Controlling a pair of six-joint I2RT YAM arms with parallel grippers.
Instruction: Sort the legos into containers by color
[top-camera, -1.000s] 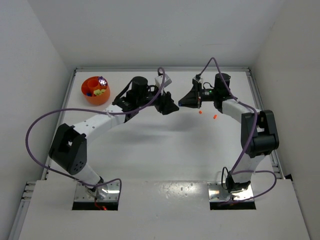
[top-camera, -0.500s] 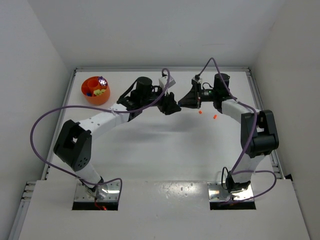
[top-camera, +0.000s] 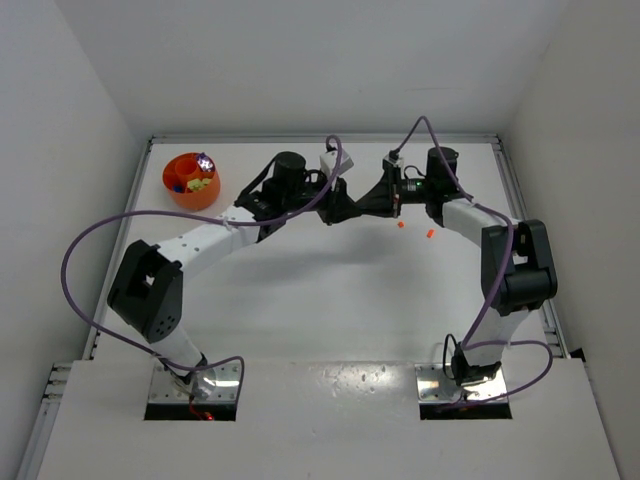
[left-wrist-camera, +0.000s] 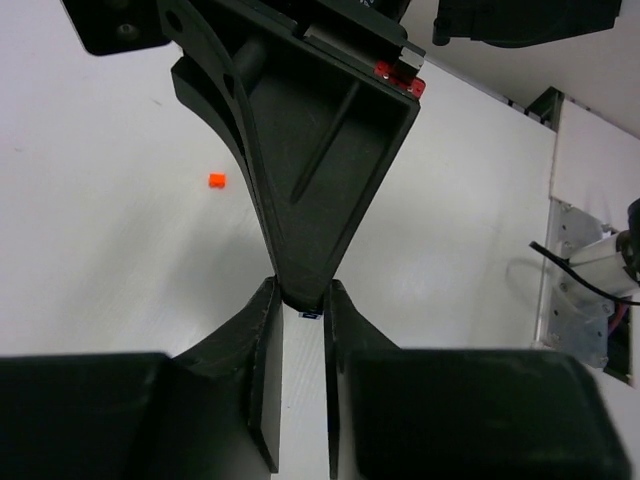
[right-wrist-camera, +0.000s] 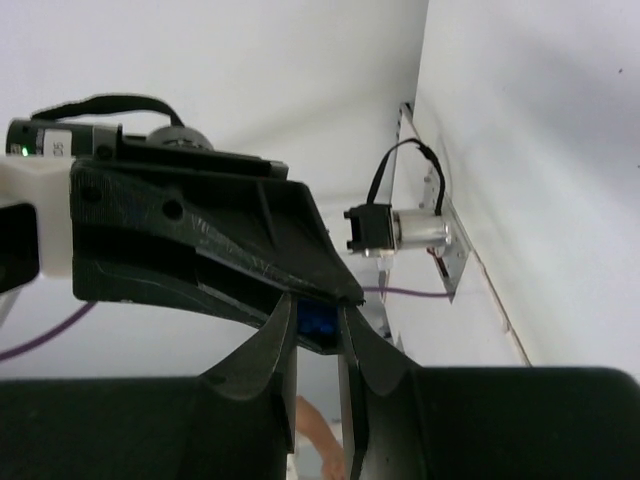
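Note:
My two grippers meet tip to tip above the back middle of the table. My right gripper (top-camera: 360, 207) is shut on a tiny blue brick (right-wrist-camera: 316, 322), which also shows in the left wrist view (left-wrist-camera: 311, 314). My left gripper (top-camera: 347, 211) has its narrow jaws pressed against both sides of the right gripper's tip, at the brick. Two orange bricks (top-camera: 400, 225) (top-camera: 431, 233) lie on the table just right of the grippers; one shows in the left wrist view (left-wrist-camera: 215, 180). The round orange bowl (top-camera: 178, 196) stands at the back left and holds several coloured bricks.
White walls close the table at the back and on both sides. Purple cables loop from both arms above the table. The left arm's base sits on a metal plate at the table's front edge.
My left gripper has moved right until its fingertips reached the right gripper's tip and the blue brick. The right arm has hardly moved.

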